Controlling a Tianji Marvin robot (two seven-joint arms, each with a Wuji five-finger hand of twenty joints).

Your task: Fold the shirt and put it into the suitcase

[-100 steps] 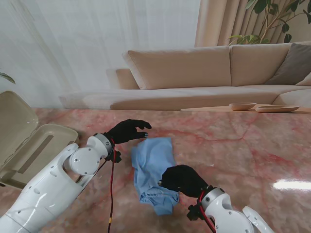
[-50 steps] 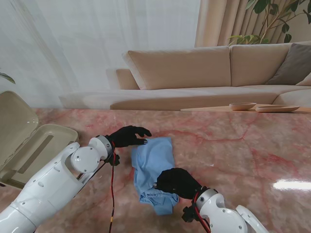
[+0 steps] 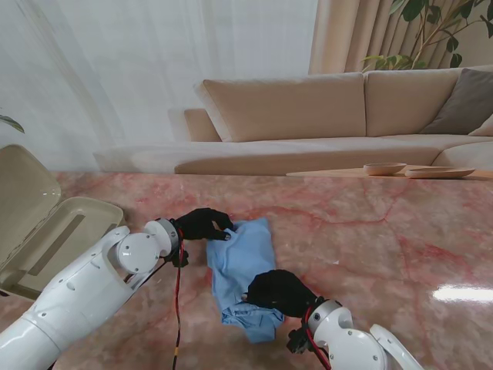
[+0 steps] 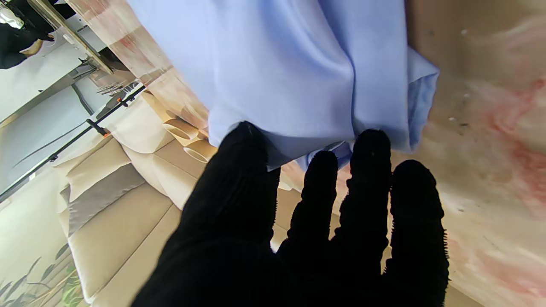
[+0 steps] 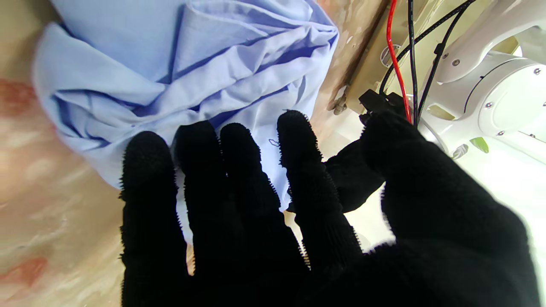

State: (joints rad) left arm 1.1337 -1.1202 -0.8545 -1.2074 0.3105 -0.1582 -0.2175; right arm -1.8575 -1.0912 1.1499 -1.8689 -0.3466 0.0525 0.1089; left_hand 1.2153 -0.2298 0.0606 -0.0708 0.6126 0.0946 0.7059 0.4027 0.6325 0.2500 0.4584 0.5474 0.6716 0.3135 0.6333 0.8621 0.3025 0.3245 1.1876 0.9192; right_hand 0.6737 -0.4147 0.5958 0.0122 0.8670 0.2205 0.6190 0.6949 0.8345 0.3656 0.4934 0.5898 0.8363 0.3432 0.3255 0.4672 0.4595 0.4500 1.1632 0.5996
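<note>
Stand view, left to right. At the far left edge the beige suitcase (image 3: 46, 223) lies open, its lid (image 3: 21, 193) raised, well apart from the garment. The white left arm (image 3: 85, 289) rises from the near left corner and ends in the black-gloved left hand (image 3: 202, 223), whose fingers curl at the far left corner of the light blue shirt (image 3: 245, 270). The shirt lies partly folded and rumpled on the pink marble table (image 3: 385, 239), near the middle, with its crumpled collar end nearer to the robot. The black-gloved right hand (image 3: 281, 291) rests on that nearer part of the shirt, fingers bent over the cloth; whether it grips the fabric cannot be told from this view. A beige sofa (image 3: 323, 108) stands beyond the table.

Left wrist view: the left hand (image 4: 307, 221) has its thumb (image 4: 243, 157) and fingertips at the edge of the shirt (image 4: 298, 64), but the hand is partly open and the corner is not pinched between them.

Right wrist view: the right hand (image 5: 264, 213) has four fingers (image 5: 239, 149) extended side by side over the creased shirt (image 5: 179, 68), thumb held apart; the hand looks largely open, and no fabric is seen enclosed
</note>
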